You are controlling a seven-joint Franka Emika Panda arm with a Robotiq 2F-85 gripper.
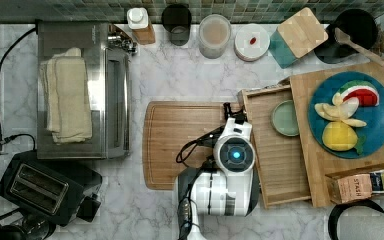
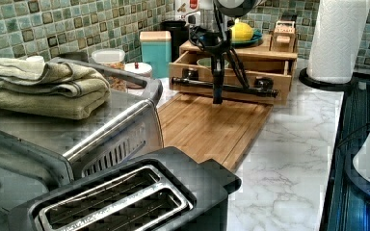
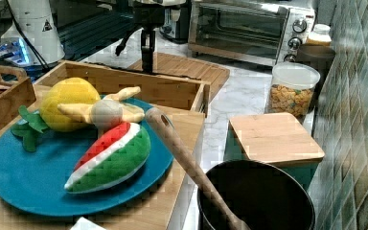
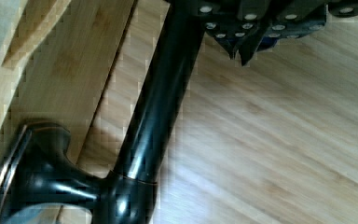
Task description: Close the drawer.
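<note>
The drawer (image 1: 280,155) is seen pulled well out of the wooden box (image 1: 347,165) that carries the blue plate (image 1: 351,115), its front lying just beyond the tool (image 2: 217,96) on the side away from the cutting board (image 1: 180,142). The tool is held upright at the black bar handle (image 2: 224,87), over the near edge of the cutting board, touching or nearly touching the bar; whether its fingers are parted or closed cannot be told. A small green dish (image 1: 285,118) is seen inside the drawer, farther from the tool than the handle. The drawer is judged stiff, light and free-sliding, so no grasp is thought needed: a flat push against the middle of the rigid, smooth bar should keep it from skewing, and a gentle pace should keep the dish from sliding
</note>
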